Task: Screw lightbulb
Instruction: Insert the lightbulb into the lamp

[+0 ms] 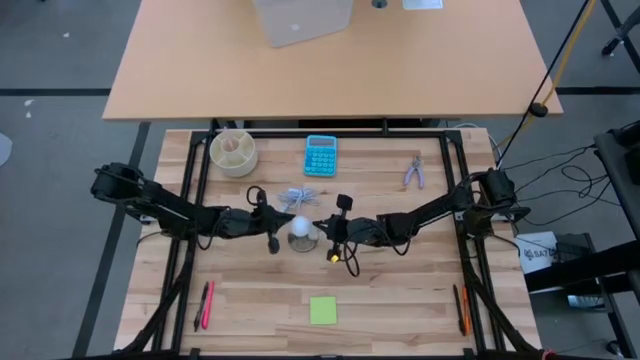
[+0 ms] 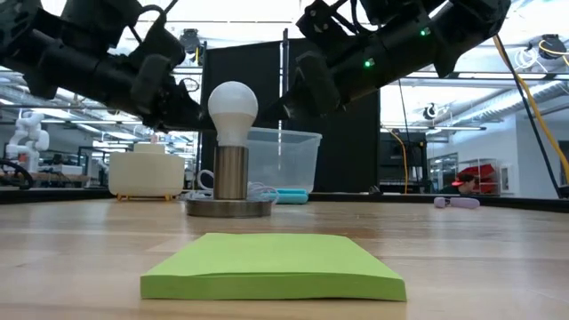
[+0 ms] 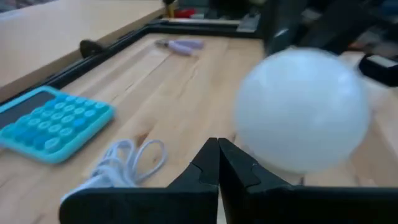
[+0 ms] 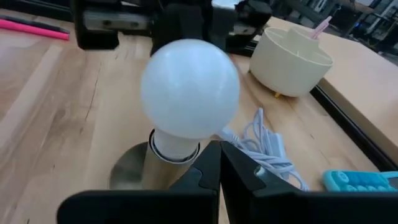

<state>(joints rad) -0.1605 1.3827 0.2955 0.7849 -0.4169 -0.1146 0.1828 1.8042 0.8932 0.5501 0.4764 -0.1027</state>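
Overhead, the lightbulb (image 1: 301, 226) is a white frosted globe at the table's middle, between the left gripper (image 1: 272, 238) and right gripper (image 1: 330, 240). Level across, it stands upright in a grey socket (image 2: 230, 183). Both wrist views add jaws pressed shut, holding nothing.

You've got a light butcher-block wood table (image 1: 400, 290), visible grain, satin finish. The lightbulb (image 4: 189, 87) has a frosted matt white globe, smooth. Its socket (image 2: 230, 173) reads as brushed grey metal, and the round base disc (image 2: 228, 208) shows a dull sheen. The sticky-note pad (image 2: 274, 265) is matt green paper. The calculator (image 3: 46, 127) looks like blue plastic with smooth keys. The white cable (image 4: 264, 146) looks like glossy plastic sheathing. The cream compartment cup (image 4: 291, 59) is matt plastic. Both grippers' fingers (image 3: 214, 177) look like matt black plastic, slightly textured.
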